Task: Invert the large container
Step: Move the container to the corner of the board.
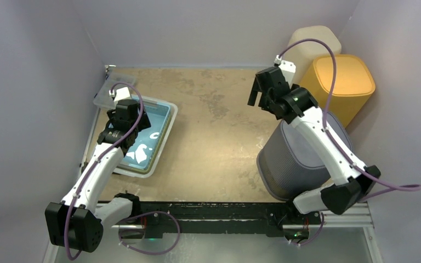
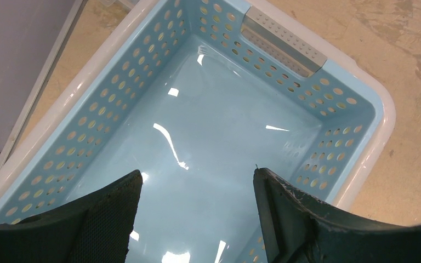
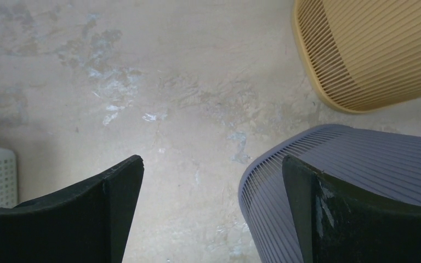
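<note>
Large grey slatted plastic bin (image 1: 288,161) stands on the tabletop (image 1: 219,137), right side, closed end uppermost. Right end effector (image 3: 211,164) spread, empty, just beside it. Left end effector (image 2: 197,175) spread, empty, above pale-blue perforated plastic basket (image 2: 109,115).

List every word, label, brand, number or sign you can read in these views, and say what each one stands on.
None: no view holds text that can be read.
The blue basket, grey bin, yellow bin, beige bin and table show no lettering.
A faint patch on the basket's floor, in the left wrist view, may be a moulded mark; it is too blurred to read.
</note>
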`<state>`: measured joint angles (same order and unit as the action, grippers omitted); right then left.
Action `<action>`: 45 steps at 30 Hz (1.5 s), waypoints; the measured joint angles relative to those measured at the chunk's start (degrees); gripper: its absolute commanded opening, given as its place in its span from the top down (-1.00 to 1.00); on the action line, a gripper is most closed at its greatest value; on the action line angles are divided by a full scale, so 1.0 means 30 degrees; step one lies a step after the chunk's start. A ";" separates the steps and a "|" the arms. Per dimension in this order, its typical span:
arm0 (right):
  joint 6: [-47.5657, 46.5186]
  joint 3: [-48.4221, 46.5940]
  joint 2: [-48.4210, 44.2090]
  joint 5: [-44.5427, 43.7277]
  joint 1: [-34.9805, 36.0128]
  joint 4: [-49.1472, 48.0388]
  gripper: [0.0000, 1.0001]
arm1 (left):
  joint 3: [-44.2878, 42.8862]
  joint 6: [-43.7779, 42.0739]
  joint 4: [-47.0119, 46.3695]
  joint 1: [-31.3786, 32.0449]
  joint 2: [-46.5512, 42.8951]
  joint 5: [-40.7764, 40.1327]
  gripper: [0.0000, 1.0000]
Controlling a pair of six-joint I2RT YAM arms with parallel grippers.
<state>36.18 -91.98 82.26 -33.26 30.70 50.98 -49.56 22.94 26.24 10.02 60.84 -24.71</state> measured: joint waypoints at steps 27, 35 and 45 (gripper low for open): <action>0.4524 0.1625 0.0903 0.3694 1.2415 0.1107 -0.95 | 0.0000 0.0000 0.0000 0.0000 0.0044 0.0168 -0.46; 0.9362 0.5989 0.0168 0.1894 1.3027 0.3475 -0.98 | 0.0000 0.0000 0.0007 0.0000 0.0058 0.0233 -0.46; 1.2692 1.0353 -0.4838 0.0954 1.0797 0.4182 -0.98 | 0.0000 0.0000 0.0007 0.0000 0.0066 0.0393 -0.46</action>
<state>74.26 -60.93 67.75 -30.39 63.09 63.53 -49.56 22.94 26.26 10.02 61.04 -23.53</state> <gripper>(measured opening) 0.987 0.731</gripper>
